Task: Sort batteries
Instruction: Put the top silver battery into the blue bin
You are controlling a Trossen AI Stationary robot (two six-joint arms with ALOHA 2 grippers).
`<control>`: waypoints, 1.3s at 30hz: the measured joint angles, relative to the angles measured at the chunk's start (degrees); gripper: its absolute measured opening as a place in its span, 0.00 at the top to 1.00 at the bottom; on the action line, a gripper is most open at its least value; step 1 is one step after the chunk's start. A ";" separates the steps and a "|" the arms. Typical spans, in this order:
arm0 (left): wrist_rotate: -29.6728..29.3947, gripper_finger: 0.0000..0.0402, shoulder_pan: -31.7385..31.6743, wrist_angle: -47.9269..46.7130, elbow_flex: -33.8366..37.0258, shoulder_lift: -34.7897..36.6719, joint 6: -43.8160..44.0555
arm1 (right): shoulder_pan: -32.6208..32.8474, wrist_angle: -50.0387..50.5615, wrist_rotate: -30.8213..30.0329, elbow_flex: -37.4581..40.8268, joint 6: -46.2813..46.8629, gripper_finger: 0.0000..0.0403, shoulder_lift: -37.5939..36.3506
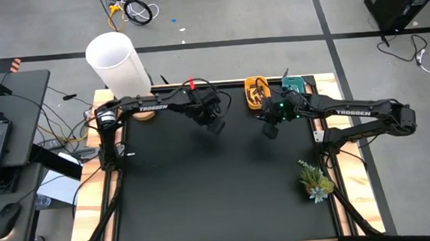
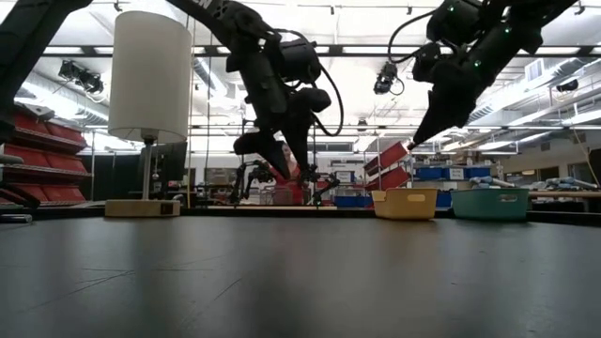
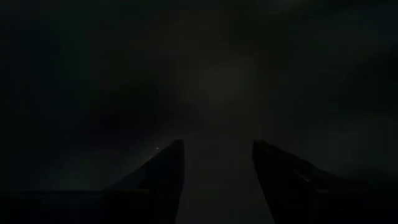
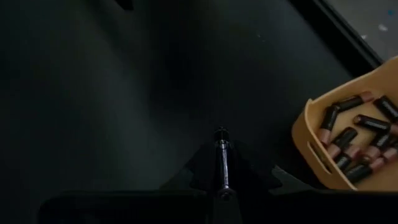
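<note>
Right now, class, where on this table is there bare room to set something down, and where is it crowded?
Free: the black mat from both arms forward, beside the plant. Crowded: the far edge, with lamp, yellow tray of batteries, teal tray and both end effectors.

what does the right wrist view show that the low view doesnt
Only the right wrist view looks into the yellow tray and shows the dark, copper-tipped batteries lying loose in it. Only the low view shows the teal tray, the white lamp and the left gripper raised above the table. Both show the yellow tray and the black tabletop.
</note>
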State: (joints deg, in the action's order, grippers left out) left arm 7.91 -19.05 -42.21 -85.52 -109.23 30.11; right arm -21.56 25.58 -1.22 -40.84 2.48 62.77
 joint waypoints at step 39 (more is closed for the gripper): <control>-14.49 0.50 -1.75 -1.79 -7.88 -0.09 -29.75 | -5.08 0.61 3.83 -0.14 7.14 0.90 -3.83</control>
State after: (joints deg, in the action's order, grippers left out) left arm -6.58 -20.80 -44.00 -93.39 -109.32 0.36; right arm -26.64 26.18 2.61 -40.97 9.62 58.94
